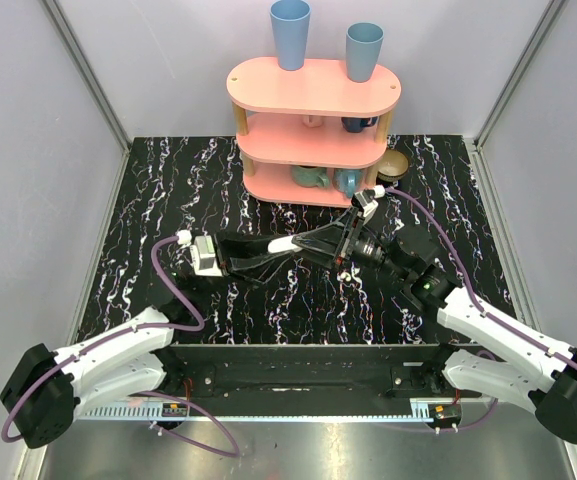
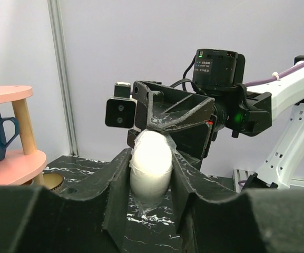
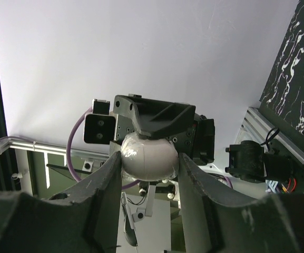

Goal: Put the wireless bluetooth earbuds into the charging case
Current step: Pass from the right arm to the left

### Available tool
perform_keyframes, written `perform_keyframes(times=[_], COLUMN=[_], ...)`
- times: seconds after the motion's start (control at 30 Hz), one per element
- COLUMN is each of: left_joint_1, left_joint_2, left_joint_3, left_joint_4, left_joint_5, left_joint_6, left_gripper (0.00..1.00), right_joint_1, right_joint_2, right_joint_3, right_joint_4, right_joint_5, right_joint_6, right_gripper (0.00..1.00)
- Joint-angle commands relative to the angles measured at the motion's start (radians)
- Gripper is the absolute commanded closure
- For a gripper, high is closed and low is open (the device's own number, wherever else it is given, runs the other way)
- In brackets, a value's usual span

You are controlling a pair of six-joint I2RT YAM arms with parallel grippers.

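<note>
Two grippers, one charging case
At the centre of the top view, over the black marbled table, the left gripper and right gripper meet head-on, both pairs of jaws clamped on the white charging case between them.

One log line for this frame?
left end effector: shut on charging case | right end effector: shut on same case | case: held from both sides, looks closed | earbuds: not visible

The charging case sits between the left pincer and right pincer, before the shelf.
</note>
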Motion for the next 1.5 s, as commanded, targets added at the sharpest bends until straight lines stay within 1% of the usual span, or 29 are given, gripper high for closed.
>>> perform_keyframes(times=[0.0,0.03,0.13,0.2,0.37,0.4,0.43,0.53,0.6,0.67,0.7,0.73,0.8,0.83,0.87,0.9,0.93,0.97,1.0,1.03,1.17,1.2,1.23,1.27,1.33,1.37,1.4,1.43,1.47], left_joint_1=[0.000,0.000,0.000,-0.002,0.000,0.000,0.000,0.000,0.000,0.000,0.000,0.000,0.000,0.000,0.000,0.000,0.000,0.000,0.000,0.000,0.000,0.000,0.000,0.000,0.000,0.000,0.000,0.000,0.000], left_joint_2=[0.004,0.005,0.004,0.001,-0.004,-0.004,-0.005,-0.001,0.004,0.005,0.007,0.007,0.004,0.002,0.002,0.001,0.001,0.001,0.002,0.004,0.013,0.016,0.019,0.019,0.016,0.013,-0.002,-0.010,-0.021], left_joint_3=[0.043,0.043,0.044,0.044,0.041,0.043,0.043,0.047,0.050,0.053,0.055,0.053,0.049,0.046,0.044,0.046,0.049,0.050,0.052,0.055,0.064,0.067,0.072,0.076,0.078,0.076,0.075,0.066,0.061], left_joint_4=[0.030,0.028,0.016,0.002,0.002,0.003,0.002,0.007,0.010,0.010,0.010,0.011,0.020,0.025,0.028,0.025,0.023,0.017,0.014,0.010,0.002,-0.001,-0.006,-0.016,-0.032,-0.050,-0.061,-0.075,-0.095], left_joint_5=[0.020,0.022,0.024,0.022,0.020,0.019,0.017,0.020,0.027,0.033,0.027,0.027,0.017,0.014,0.016,0.016,0.017,0.020,0.028,0.027,0.039,0.049,0.051,0.054,0.048,0.042,0.025,0.016,0.007], left_joint_6=[0.005,0.005,0.007,0.008,0.011,0.011,0.011,0.011,0.011,0.011,0.008,0.008,0.005,0.005,0.007,0.008,0.010,0.011,0.013,0.013,0.013,0.013,0.013,0.016,0.024,0.028,0.040,0.047,0.053], left_gripper=[0.59,0.54,0.52,0.47,0.48,0.49,0.54,0.63,0.66,0.72,0.72,0.71,0.54,0.54,0.59,0.61,0.60,0.63,0.67,0.68,0.85,0.89,0.94,0.98,1.00,1.00,1.00,1.00,1.00], right_joint_1=[0.001,0.001,0.001,0.001,0.001,0.001,0.000,0.000,0.000,0.000,0.001,0.001,0.000,0.000,0.001,0.001,0.001,0.000,0.001,0.001,0.000,0.000,0.000,0.001,0.001,0.000,0.000,0.000,0.000], right_joint_2=[-0.005,-0.005,-0.003,-0.002,0.001,0.001,0.003,0.001,0.001,0.001,0.003,0.003,0.003,0.004,0.004,0.004,0.004,0.004,0.004,0.006,0.004,0.003,0.001,-0.005,-0.023,-0.034,-0.048,-0.075,-0.089], right_joint_3=[0.019,0.022,0.027,0.028,0.030,0.030,0.030,0.028,0.025,0.024,0.024,0.024,0.025,0.025,0.025,0.025,0.025,0.025,0.027,0.027,0.024,0.017,0.013,0.010,0.013,0.020,0.054,0.074,0.094], right_joint_4=[0.059,0.061,0.067,0.073,0.079,0.081,0.081,0.081,0.081,0.079,0.076,0.073,0.059,0.058,0.059,0.059,0.059,0.059,0.059,0.061,0.067,0.070,0.073,0.076,0.061,-0.005,-0.061,-0.164,-0.213], right_joint_5=[-0.011,-0.011,-0.012,-0.012,-0.011,-0.011,-0.009,-0.011,-0.011,-0.011,-0.011,-0.012,-0.014,-0.012,-0.014,-0.014,-0.012,-0.012,-0.012,-0.014,-0.014,-0.014,-0.009,-0.008,0.008,0.018,0.037,0.070,0.086], right_joint_6=[-0.011,-0.013,-0.018,-0.016,-0.016,-0.013,-0.014,-0.013,-0.010,-0.010,-0.010,-0.010,-0.013,-0.013,-0.011,-0.013,-0.011,-0.011,-0.013,-0.011,-0.011,-0.010,-0.010,-0.017,-0.050,-0.118,-0.166,-0.218,-0.332], right_gripper=[0.80,0.80,0.80,0.80,0.80,0.80,0.80,0.80,0.80,0.80,0.80,0.80,0.80,0.80,0.80,0.80,0.80,0.80,0.80,0.80,0.78,0.76,0.70,0.53,0.38,0.24,0.19,0.15,0.13])
